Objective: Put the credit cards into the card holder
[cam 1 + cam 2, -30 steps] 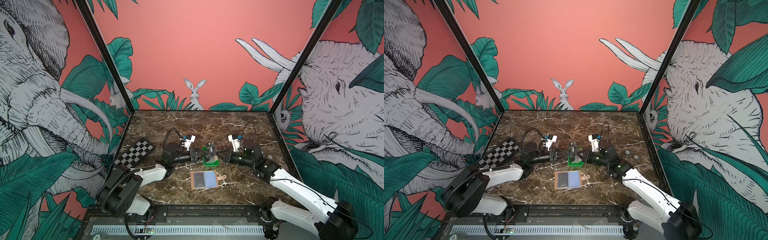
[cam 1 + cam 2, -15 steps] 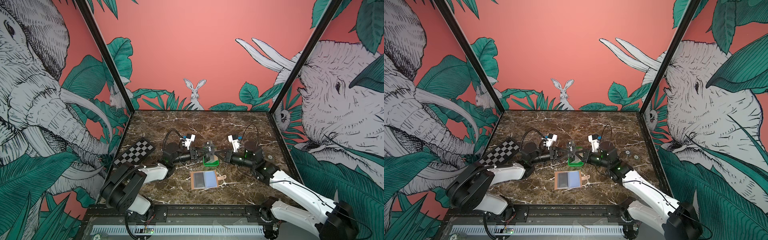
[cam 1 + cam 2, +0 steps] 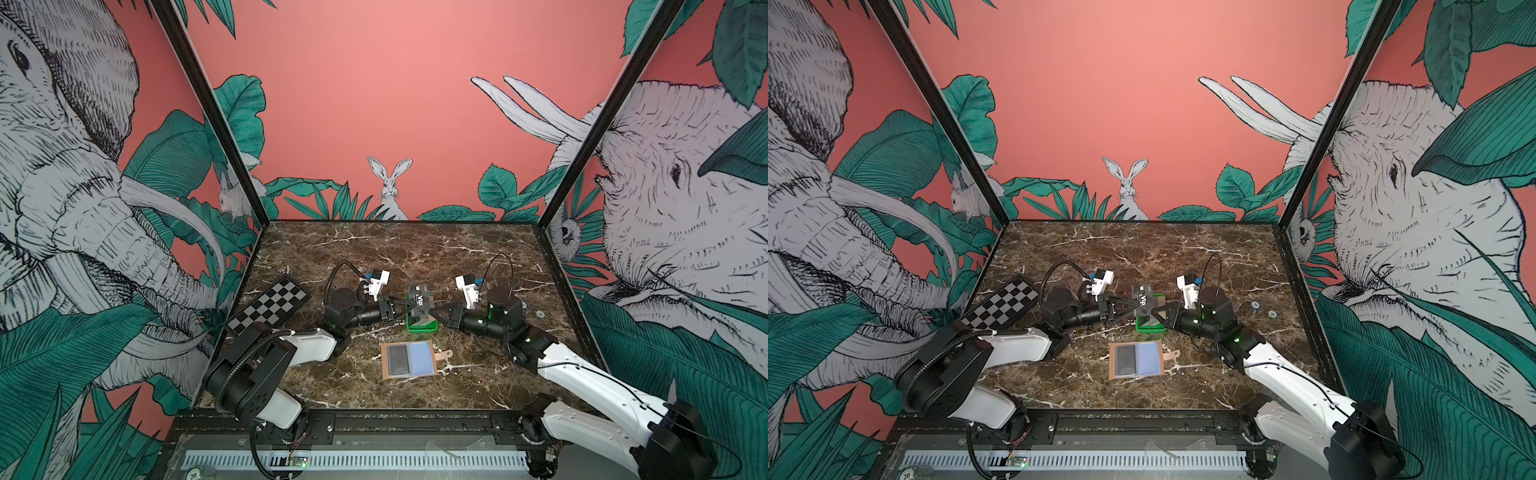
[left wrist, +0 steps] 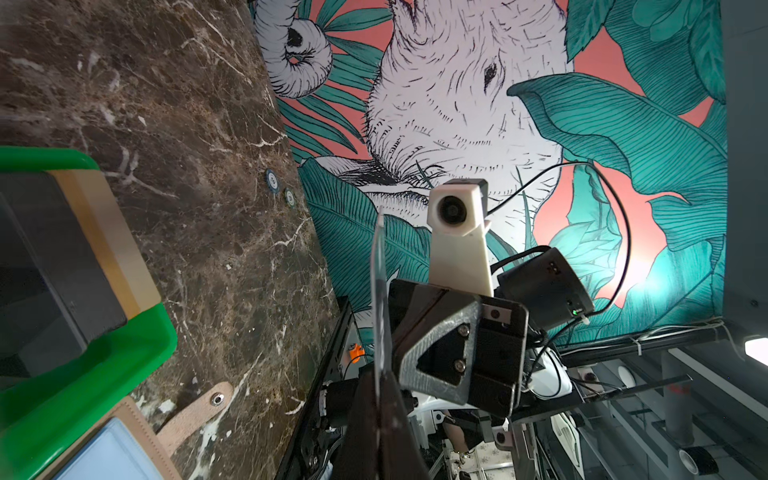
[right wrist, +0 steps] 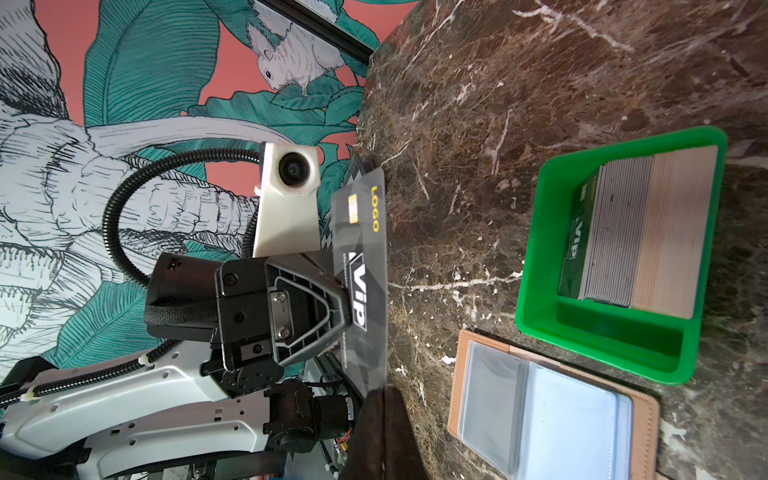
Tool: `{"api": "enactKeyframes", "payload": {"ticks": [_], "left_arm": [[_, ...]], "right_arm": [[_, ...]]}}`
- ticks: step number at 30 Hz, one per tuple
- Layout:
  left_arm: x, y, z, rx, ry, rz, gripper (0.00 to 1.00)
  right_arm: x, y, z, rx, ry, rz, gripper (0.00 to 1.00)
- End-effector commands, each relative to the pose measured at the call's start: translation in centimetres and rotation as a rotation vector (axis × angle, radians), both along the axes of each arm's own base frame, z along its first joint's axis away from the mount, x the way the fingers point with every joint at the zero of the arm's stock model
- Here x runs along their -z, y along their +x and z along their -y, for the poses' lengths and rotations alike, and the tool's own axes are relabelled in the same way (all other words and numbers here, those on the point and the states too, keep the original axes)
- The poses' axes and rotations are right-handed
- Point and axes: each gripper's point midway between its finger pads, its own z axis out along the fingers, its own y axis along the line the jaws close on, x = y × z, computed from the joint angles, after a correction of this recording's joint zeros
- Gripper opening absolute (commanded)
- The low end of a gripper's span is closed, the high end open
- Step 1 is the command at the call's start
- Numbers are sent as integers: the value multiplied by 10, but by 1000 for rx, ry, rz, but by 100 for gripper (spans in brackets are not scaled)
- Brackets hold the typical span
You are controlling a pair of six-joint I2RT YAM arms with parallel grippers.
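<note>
Above the green tray (image 3: 422, 331), the black VIP card (image 3: 420, 299) is held up off the desk (image 3: 374, 257), standing on edge and slightly tilted. The left pincer (image 3: 410, 306) reaches in from the tray's left and is clamped narrow on one side of the card. The right pincer (image 3: 434, 310) reaches in from the tray's right and is clamped narrow on the opposite side, so both grip the same card. The right wrist view shows its printed face, with white "VIP" lettering and a yellow "LOGO".

Inside the tray a stack of cards (image 5: 648, 232) stands on edge, leaning against one wall: tan ones, then grey ones, with another VIP face at the front.

Just beside the tray, on its near side, the card holder (image 3: 409, 360) lies open and flat on the desk. A dark grey card (image 3: 398, 359) sits in the pocket on the left-arm side and a light blue card (image 3: 422, 357) in the other. Its strap tab (image 3: 444, 354) sticks out toward the right arm. Well apart from the tray, to its left, lies a checkerboard (image 3: 270, 305).
</note>
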Motion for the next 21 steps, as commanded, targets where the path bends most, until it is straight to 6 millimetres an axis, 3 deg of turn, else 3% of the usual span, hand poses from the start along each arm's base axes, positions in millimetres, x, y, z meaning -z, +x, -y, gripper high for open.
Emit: {"api": "enactKeyframes", "payload": {"ticks": [1,10,11,21], "left_arm": [[14,-6,-9,-32,70,5,0],[54,-27,-18,-95,243,-17,0],[59,-36,-14,-80,258,-21,0],[98,-63,-29,-112,354,-96,0]], "right_arm": [[-7,5,2,5,-48,62,2],[42,-11,13,14,-376,52,12],[49,-14,15,17,-406,42,12],[106,-39,15,-32,-544,-40,17]]}}
